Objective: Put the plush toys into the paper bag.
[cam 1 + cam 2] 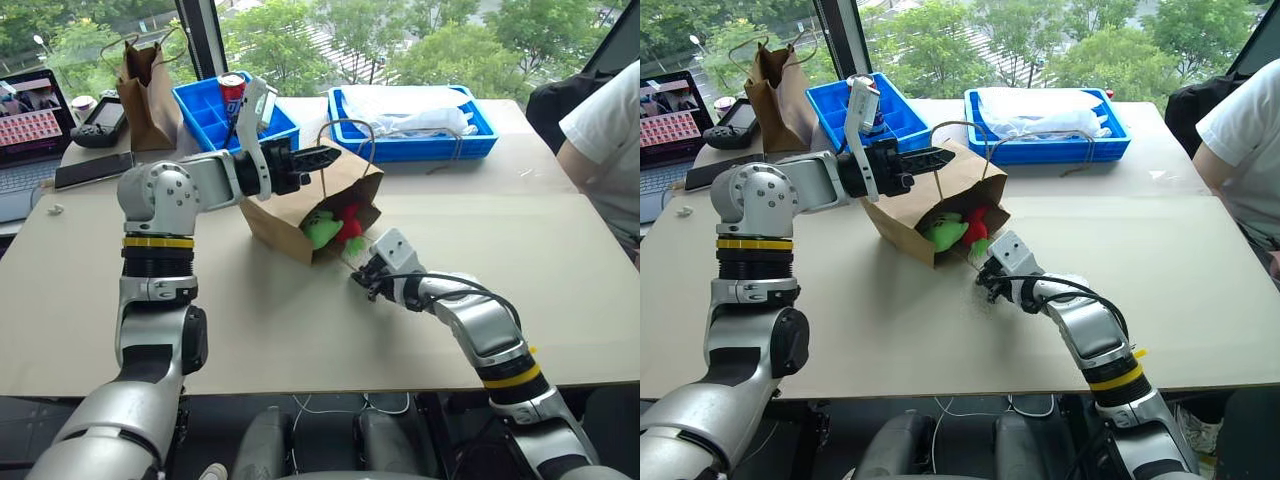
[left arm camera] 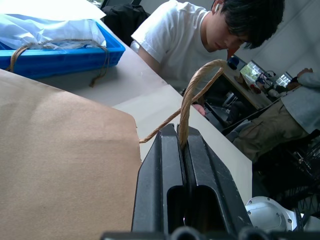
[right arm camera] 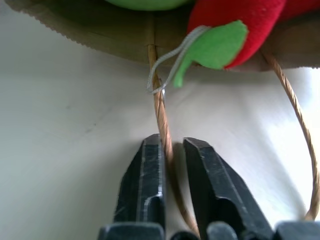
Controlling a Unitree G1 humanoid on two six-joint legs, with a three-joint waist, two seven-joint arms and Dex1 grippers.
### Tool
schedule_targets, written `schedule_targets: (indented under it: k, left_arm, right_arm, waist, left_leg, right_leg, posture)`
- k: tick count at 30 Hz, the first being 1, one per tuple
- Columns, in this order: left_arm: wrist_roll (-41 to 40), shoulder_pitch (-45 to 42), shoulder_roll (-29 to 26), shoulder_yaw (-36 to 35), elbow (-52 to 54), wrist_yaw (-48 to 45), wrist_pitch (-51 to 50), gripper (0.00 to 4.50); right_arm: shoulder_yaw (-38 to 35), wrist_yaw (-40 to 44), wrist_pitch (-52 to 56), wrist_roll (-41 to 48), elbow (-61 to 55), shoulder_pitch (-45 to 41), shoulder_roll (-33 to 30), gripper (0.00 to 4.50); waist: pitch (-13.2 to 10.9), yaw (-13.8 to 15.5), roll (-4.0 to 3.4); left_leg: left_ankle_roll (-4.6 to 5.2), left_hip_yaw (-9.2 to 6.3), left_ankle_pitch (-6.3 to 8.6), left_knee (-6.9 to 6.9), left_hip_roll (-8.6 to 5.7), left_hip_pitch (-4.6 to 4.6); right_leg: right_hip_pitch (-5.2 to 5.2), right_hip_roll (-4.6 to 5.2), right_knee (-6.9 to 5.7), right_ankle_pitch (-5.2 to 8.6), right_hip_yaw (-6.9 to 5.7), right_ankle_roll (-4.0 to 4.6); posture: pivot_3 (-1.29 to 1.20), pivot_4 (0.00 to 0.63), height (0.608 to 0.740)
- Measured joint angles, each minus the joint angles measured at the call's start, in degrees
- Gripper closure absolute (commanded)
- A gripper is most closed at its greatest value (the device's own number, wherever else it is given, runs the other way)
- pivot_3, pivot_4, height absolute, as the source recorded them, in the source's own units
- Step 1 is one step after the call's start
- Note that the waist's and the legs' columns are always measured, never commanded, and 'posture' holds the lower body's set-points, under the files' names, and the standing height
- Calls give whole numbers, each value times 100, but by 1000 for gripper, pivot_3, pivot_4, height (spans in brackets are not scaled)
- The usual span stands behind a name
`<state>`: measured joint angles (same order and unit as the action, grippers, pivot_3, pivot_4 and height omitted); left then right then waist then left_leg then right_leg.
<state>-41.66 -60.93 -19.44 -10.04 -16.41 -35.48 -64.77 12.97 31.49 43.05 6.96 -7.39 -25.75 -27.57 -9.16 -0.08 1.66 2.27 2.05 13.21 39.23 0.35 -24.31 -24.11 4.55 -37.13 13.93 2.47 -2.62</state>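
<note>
Paper bag (image 1: 290, 215): wide brown kraft, lying tilted on the table (image 1: 560, 250), mouth toward the right gripper (image 3: 172, 150); thin, creasable, light; best taken by its twisted loops. Upper handle (image 2: 192, 95): clamped in the left gripper (image 2: 184, 150), raised above the bag. Lower handle (image 3: 159, 107): lying on the table before the mouth, between the right gripper's closing fingers. Green plush (image 1: 322, 230) and red chili (image 1: 352, 222): soft, light, just inside the bag's mouth; liable to roll out unless the bag is stood upright.
</note>
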Motion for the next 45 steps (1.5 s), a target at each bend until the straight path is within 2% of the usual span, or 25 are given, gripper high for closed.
schedule_targets:
  k: [4, 10, 17, 23, 45]
  left_arm:
    - [-5, 6, 4, -46, 27, 53, 0, 4500]
    - [-16, 7, 101, -67, 50, 109, 26, 4500]
    - [-23, 32, 192, -154, 87, 184, 99, 4500]
    - [-36, 131, 194, -267, 204, 302, 108, 4500]
    - [-211, -241, 139, -517, 443, 641, 47, 4500]
  right_arm:
    - [-401, 13, 0, -71, -1, -163, -510, 4432]
    - [-834, 520, -186, 23, -502, -1413, -1282, 4432]
    - [-669, 1272, -561, 57, -559, -2572, -1586, 4432]
    - [-277, 1794, -476, 148, -755, -2613, -1595, 4432]
    - [-321, 2098, 224, 300, -1226, -2717, -2122, 4432]
  waist:
    - [0, 2, 0]
    - [0, -85, 0]
    - [0, -72, 0]
    - [0, -55, 0]
    - [0, -59, 0]
  left_leg:
    - [1, 1, 1, -1, -1, -10]
    - [1, 2, 1, -20, 5, -6]
    - [1, 2, 1, -23, 4, -8]
    - [1, 0, 1, -22, 3, -18]
    - [2, 0, 1, -24, 3, -24]
  right_leg:
    - [-14, 0, 1, 0, 1, -1]
    - [-18, -9, 4, 0, 2, 0]
    - [-15, -5, 7, 0, 0, 0]
    - [-19, 0, 2, -1, -2, 0]
    - [-24, 2, 3, -1, -3, 0]
  posture:
    - [0, 150, 740]
    - [0, 150, 740]
    - [0, 150, 740]
    - [0, 150, 740]
    - [0, 150, 740]
